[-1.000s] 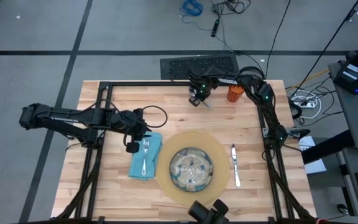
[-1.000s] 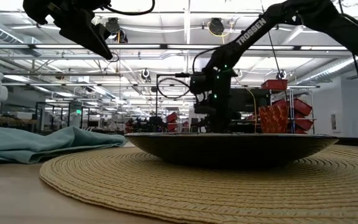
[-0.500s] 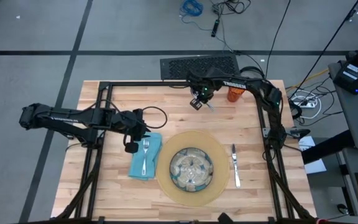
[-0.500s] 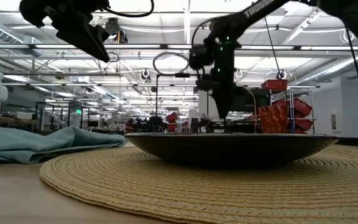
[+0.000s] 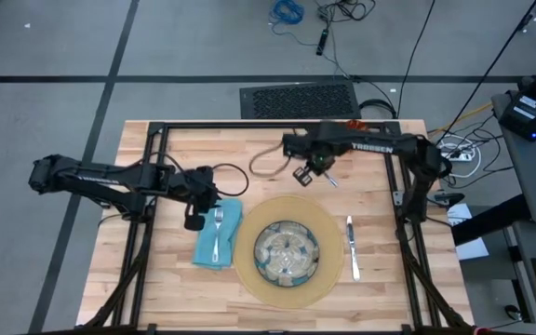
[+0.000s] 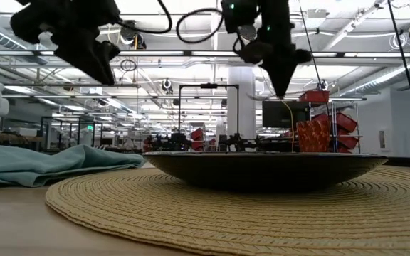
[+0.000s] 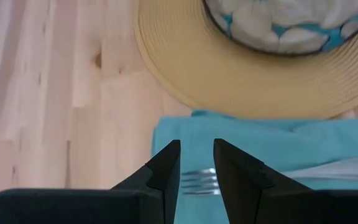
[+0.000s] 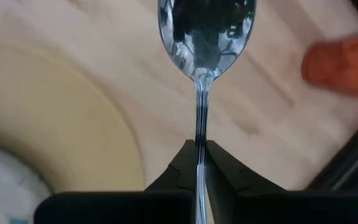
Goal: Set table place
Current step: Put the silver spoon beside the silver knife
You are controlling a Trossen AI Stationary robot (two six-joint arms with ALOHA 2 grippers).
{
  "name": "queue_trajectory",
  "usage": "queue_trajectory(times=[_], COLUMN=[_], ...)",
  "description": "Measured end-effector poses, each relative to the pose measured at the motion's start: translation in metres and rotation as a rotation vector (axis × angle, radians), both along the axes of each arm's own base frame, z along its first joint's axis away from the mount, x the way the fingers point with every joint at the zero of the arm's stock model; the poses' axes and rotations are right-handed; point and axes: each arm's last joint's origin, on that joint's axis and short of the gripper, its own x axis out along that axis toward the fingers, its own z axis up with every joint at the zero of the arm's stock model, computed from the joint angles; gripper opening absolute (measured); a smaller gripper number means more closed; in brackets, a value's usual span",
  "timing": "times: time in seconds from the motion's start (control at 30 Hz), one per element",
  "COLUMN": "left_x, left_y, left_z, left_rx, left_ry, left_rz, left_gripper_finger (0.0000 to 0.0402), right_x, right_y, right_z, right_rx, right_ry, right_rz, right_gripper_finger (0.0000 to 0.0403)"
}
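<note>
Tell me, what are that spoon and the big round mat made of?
The spoon, clamped in the right gripper, looks like polished metal: its bowl mirrors the room. The mat looks like woven straw or similar fibre, matte tan, with ribbed coils.

Right gripper (image 5: 316, 174) clamped mid-table, left gripper (image 5: 194, 221) hovering, slightly parted

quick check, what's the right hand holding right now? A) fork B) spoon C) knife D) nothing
B: in the right wrist view the right hand is shut on the handle of the spoon, bowl pointing away. The fork lies on the napkin and the knife lies on the table beside the mat.
</note>
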Motion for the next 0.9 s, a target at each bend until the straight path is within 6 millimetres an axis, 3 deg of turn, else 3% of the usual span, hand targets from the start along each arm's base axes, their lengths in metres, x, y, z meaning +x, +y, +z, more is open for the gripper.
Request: queue_trajectory(times=[0.27,0.9], left_x=[-0.003,-0.003], left_y=[0.0,0.0], left_z=[-0.024,-0.024], left_rx=[0.0,0.006], left_ry=[0.03,0.003], left_rz=[0.0,-0.008], left_gripper_finger=[0.0083,0.0083], right_x=[-0.008,-0.1], right_y=[0.056,0.161], right_z=[-0.007,-0.083], right_rx=[-0.02,0.123], right_ry=[0.027,-0.075], right_rz=[-0.117,-0.497], right_gripper_finger=[0.0,0.0])
